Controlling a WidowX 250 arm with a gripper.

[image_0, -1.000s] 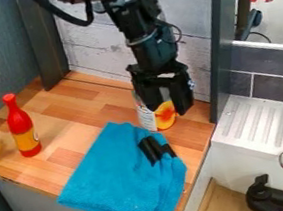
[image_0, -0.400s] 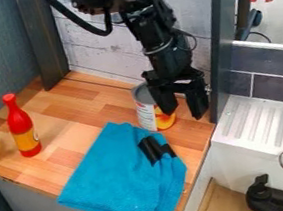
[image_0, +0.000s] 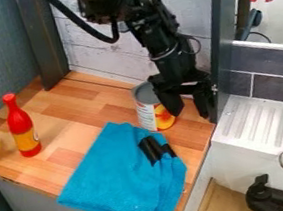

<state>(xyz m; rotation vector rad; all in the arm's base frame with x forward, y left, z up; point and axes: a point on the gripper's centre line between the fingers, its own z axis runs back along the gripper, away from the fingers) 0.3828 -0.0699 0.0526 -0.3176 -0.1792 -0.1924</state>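
Can [image_0: 146, 111] beside open claw [image_0: 192, 115], red bottle [image_0: 21, 127] upright

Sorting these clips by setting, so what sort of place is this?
Probably a toy kitchen set up in a workspace: a wooden counter holds a food can and a red bottle, beside a white sink with a ridged drainboard.

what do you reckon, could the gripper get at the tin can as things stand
Probably yes: the gripper hangs open and empty right beside the tin can, whose top is uncovered. The blue cloth lies near the can's base, not over it, so it shouldn't block the way.
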